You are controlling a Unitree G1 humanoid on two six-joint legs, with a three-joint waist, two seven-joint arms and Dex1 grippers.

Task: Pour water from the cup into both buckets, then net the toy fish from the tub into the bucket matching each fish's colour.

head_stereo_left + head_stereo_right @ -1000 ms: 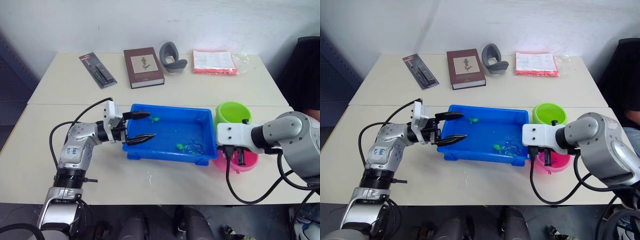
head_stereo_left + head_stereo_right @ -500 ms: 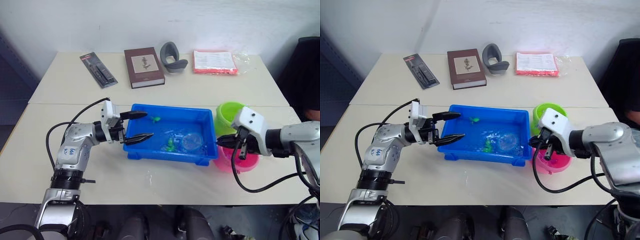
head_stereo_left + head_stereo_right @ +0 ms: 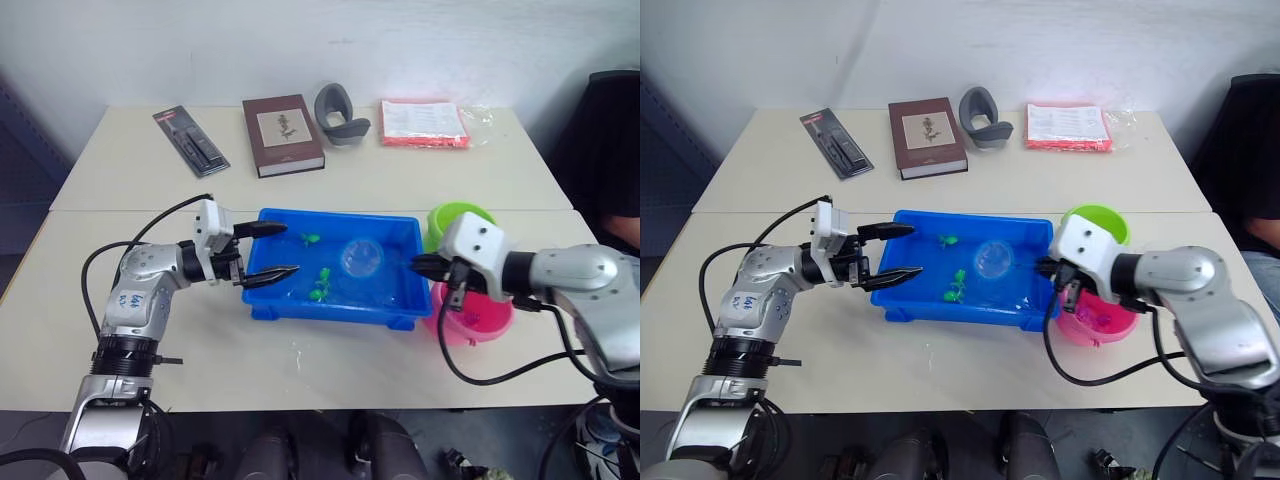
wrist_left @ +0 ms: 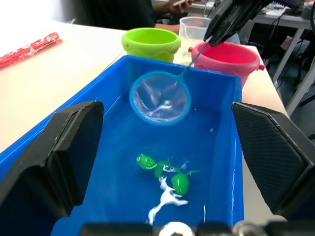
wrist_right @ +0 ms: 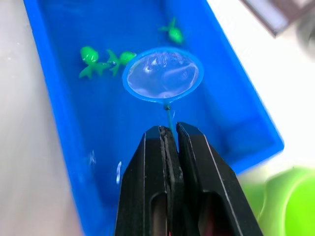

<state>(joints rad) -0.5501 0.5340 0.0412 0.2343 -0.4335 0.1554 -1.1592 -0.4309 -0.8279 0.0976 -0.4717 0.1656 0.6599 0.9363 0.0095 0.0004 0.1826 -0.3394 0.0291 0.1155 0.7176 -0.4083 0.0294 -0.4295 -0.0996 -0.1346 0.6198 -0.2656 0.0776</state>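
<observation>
The blue tub [image 3: 262, 300] sits at mid-table with water in it. Three green toy fish show in the tub: two together [image 3: 320, 283] and one near the far wall [image 3: 310, 239]. My right gripper [image 3: 425, 266] is shut on the thin handle of a small blue-rimmed net [image 3: 361, 257], whose hoop hangs over the tub's middle, apart from the fish. The lime green bucket [image 3: 455, 220] and the pink bucket [image 3: 480, 318] stand just right of the tub. The clear cup [image 4: 197, 27] stands to the right of them. My left gripper [image 3: 268, 250] is open, held over the tub's left wall.
Along the table's far edge lie a black packaged item [image 3: 190, 140], a brown book [image 3: 283, 134], a grey curved object [image 3: 338, 112] and a red packet [image 3: 424, 123]. A person in dark clothes sits at the right edge [image 3: 605, 150].
My right gripper came from above the pink bucket to the tub's right end; the net moved from the near right to the tub's middle. The paired green fish drifted left.
</observation>
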